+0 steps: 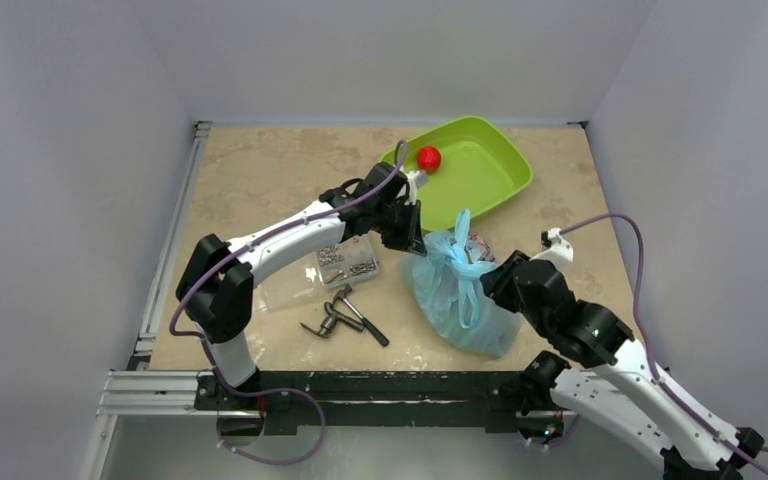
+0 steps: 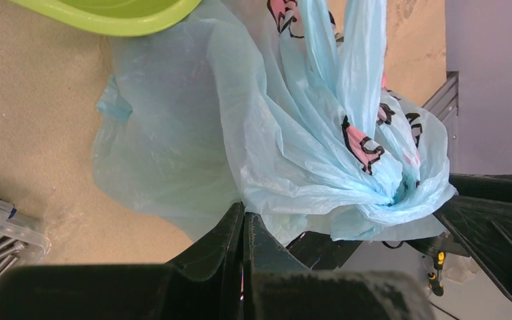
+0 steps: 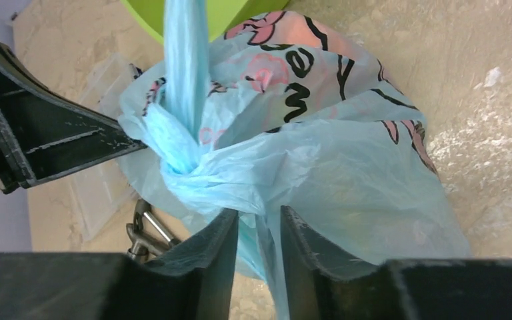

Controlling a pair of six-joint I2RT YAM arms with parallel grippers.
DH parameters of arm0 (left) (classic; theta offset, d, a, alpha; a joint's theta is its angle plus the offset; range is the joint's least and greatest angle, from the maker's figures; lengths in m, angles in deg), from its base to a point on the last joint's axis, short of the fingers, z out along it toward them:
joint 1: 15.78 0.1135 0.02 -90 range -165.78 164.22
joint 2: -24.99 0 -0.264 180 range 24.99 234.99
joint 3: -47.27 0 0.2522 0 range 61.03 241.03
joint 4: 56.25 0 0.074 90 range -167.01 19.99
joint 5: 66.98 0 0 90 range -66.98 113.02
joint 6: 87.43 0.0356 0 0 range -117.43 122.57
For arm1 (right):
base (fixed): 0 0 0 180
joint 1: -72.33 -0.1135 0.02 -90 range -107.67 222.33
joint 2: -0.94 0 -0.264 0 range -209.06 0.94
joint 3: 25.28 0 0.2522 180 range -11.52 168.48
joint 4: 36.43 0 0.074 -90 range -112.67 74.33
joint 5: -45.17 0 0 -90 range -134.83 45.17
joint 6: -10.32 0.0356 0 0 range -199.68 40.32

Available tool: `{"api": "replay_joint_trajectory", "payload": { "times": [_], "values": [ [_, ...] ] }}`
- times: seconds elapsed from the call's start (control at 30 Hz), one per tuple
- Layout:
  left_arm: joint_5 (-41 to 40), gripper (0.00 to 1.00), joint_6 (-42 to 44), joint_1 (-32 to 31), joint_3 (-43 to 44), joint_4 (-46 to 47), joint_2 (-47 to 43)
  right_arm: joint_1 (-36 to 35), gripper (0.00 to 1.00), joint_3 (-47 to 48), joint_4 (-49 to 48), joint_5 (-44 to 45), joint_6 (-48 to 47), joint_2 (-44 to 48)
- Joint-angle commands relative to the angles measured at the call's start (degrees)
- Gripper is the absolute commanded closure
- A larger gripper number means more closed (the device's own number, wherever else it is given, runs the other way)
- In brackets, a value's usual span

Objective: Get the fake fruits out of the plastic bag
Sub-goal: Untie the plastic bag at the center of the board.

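1. Left pincer (image 2: 243,220) is clenched, its two fingers pressed together on a fold of the plastic bag (image 2: 287,127) at the bag's left side. The left wrist view shows this pinch up close, while the top view shows only the black head against the bag.
2. The right pincer (image 3: 259,220) is opening around a bunched strand of the same blue film. The right wrist view shows plastic filling the narrow gap between its fingers, just below the twist from which a handle rises.
3. The bag sits on the table (image 1: 260,180) between the two arms, its handle reaching the near rim of the green tray (image 1: 490,170).
4. Only the top view shows a red fake fruit (image 1: 428,158), lying in the tray apart from the bag. The crumpled film with its pink and black print hides the bag's contents in every view.
5. A clear box of screws (image 1: 346,262) lies just left of the plastic bag, beneath the left arm. The grey metal tools (image 1: 345,315) lie nearer the front edge, and in the right wrist view one of them peeks out beside the left finger
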Motion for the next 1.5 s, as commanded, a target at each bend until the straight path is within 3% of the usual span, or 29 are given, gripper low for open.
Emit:
{"api": "replay_joint_trajectory", "payload": {
  "times": [0.0, 0.07, 0.2, 0.3, 0.5, 0.9, 0.97, 1.03, 1.07, 1.17, 1.27, 1.4, 1.47],
  "values": [
    [3.92, 1.00, 0.89, -0.48, 0.55, 2.89, -2.73, -0.06, 0.61, 11.11, 5.06, 2.80, -5.56, -5.76],
    [4.76, 1.00, 0.78, -0.51, 0.68, 3.06, -2.64, -0.06, 0.46, 14.02, 3.59, 1.82, -10.13, -8.00],
    [4.63, 1.00, 3.08, -0.62, 1.61, 2.63, -2.43, 0.02, 0.31, 20.00, 6.33, 1.24, -15.61, -15.32],
    [2.82, 1.00, 4.71, -0.62, 1.96, 1.61, -2.58, 0.09, 0.20, 21.25, 2.59, -4.36, -21.22, -18.12],
    [2.96, 1.00, 5.24, -0.62, 2.22, 1.33, -2.27, 0.48, 0.27, 23.75, 8.47, -4.86, -23.12, -30.18],
    [2.81, 1.00, 4.44, -0.26, 2.75, 0.25, -2.63, 0.52, 0.34, 20.34, 2.32, -6.37, -27.92, -35.73],
    [2.35, 1.00, 1.15, 1.20, 0.52, 1.47, -3.93, 0.51, 0.41, 20.21, 3.93, -1.45, -25.65, -34.68],
    [4.60, 1.00, -2.60, 2.83, -3.28, 6.97, -5.24, 0.49, 0.65, 18.73, 1.74, 1.10, -24.49, -30.83],
    [5.09, 1.00, -3.62, 3.36, -4.36, 8.26, -5.72, 0.48, 0.73, 16.22, -1.76, 0.53, -24.64, -26.95],
    [6.60, 1.00, -3.29, 3.60, -4.65, 9.51, -6.39, 0.56, 0.88, 5.59, -20.12, -7.67, -26.73, -13.08],
    [9.66, 1.00, -0.84, 3.28, -6.08, 13.26, -7.81, 0.58, 0.97, 1.44, -30.09, -17.08, -28.87, -10.92],
    [4.31, 0.27, 8.60, 1.40, -6.32, 13.25, -12.42, 0.60, 1.00, 3.49, -28.71, -22.18, -34.15, -17.68],
    [2.00, 0.05, 13.24, 0.34, -5.77, 12.18, -13.92, 0.55, 1.00, 4.03, -27.54, -22.77, -35.25, -19.44]
  ]
}}
